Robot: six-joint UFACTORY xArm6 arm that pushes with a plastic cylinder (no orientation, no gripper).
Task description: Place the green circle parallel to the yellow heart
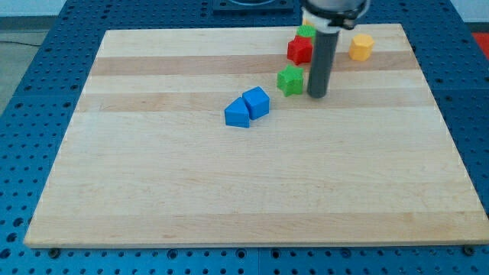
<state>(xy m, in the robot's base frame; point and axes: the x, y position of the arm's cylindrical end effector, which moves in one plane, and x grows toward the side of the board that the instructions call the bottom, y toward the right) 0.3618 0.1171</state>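
My tip [317, 96] rests on the board just to the right of a green block [290, 79] with a jagged, star-like outline, very close to it. A second green block [306, 31] sits near the view's top, partly hidden by the arm; its shape is hard to make out. A red block [299, 50] lies directly below that green one and touches it. The yellow block [361, 46] sits to the right of the rod near the top right of the board; its shape is not clear.
Two blue blocks lie touching, left and below the tip: a cube-like one [257, 101] and a wedge-like one [238, 114]. The wooden board [229, 191] lies on a blue perforated table [30, 114].
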